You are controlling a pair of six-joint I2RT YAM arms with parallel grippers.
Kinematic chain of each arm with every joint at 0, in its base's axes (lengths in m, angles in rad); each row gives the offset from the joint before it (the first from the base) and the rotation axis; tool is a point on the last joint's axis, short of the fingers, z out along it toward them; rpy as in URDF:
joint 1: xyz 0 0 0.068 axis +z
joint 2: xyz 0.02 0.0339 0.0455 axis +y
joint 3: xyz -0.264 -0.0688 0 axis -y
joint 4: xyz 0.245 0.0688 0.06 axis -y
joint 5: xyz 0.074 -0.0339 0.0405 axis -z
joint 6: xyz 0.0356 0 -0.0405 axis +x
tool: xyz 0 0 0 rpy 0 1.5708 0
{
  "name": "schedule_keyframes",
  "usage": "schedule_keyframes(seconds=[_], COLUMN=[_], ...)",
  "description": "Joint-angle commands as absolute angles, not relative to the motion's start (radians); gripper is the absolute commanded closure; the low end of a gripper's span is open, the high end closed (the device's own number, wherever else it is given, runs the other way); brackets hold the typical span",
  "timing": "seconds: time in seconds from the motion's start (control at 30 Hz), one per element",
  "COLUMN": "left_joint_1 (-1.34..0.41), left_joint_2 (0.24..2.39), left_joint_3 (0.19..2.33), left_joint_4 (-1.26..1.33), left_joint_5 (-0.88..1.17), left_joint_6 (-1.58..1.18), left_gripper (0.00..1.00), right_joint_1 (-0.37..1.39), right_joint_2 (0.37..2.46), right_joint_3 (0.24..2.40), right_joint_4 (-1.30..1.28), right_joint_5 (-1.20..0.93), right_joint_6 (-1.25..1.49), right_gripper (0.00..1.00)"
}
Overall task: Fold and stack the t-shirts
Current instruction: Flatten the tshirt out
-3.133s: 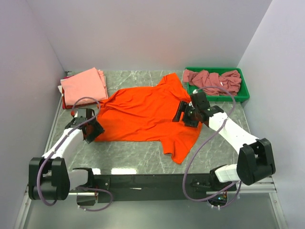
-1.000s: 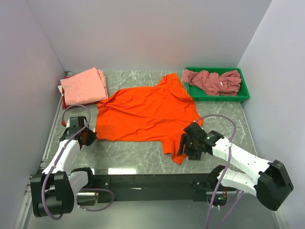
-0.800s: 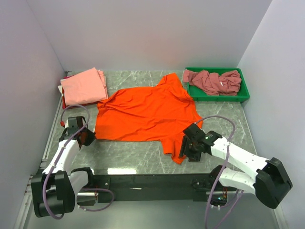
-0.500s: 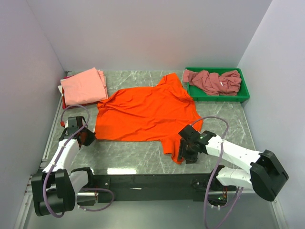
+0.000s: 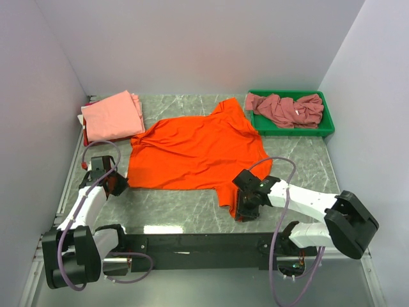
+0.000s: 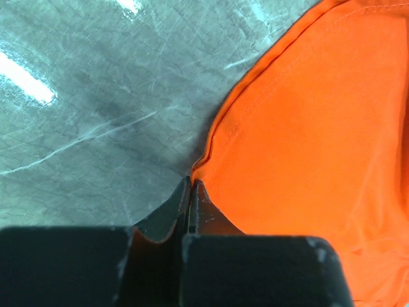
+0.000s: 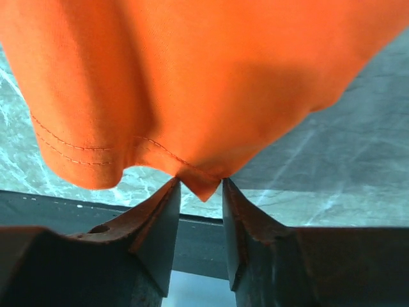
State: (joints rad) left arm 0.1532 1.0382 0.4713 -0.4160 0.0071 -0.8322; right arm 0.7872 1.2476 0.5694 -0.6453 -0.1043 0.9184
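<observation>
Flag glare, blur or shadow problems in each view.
Top external: sharp, evenly lit, glare strips on the table up front. Left wrist: glare streaks on the table too, left fingers dark and soft. Right wrist: orange t-shirt stitching crisp, folds shadowed, right fingers slightly blurred.

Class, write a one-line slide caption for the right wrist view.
Right hand, fingers apart, straddles a hem corner of the orange t-shirt near the edge of the marble table.

- The overhead camera sat high behind the arms, looking down and forward over the whole counter (image 5: 172, 208).
- The left wrist camera looked past the left claw (image 6: 190, 187), very close on a corner of the orange shirt (image 6: 307, 128).
- The right wrist camera looked past the right claw (image 7: 201, 185), equally close on another corner.
- All three views shared that shirt.
</observation>
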Motion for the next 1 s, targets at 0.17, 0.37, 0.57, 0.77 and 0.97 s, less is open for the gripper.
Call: schedule_keyframes(seconds=[0.17,0.37,0.57,0.77,0.97], left_joint_1=[0.156,0.156,0.158,0.156,0.156], left_joint_2=[1.023,0.936,0.824,0.741,0.614], left_joint_3=[0.520,0.600,0.656,0.684,0.721], left_joint_4=[-0.423,-0.537,-0.675,-0.839,-0.980], left_joint_5=[0.006,0.003,0.023,0.017,-0.030], left_joint_6=[-0.828,-0.851,-0.888,-0.893,-0.890], left_gripper=[0.99,0.99,0.99,0.99,0.99], right_joint_1=[0.824,0.856,0.882,0.903,0.936], right_joint_2=[1.318,1.226,1.100,1.011,0.956], right_joint_3=[0.574,0.580,0.586,0.614,0.630], right_joint_4=[-0.653,-0.780,-0.923,-1.031,-1.101], right_joint_5=[-0.043,-0.054,-0.063,-0.063,-0.064], right_joint_6=[0.919,0.930,0.960,1.000,1.049], right_gripper=[1.00,1.00,1.00,1.00,1.00])
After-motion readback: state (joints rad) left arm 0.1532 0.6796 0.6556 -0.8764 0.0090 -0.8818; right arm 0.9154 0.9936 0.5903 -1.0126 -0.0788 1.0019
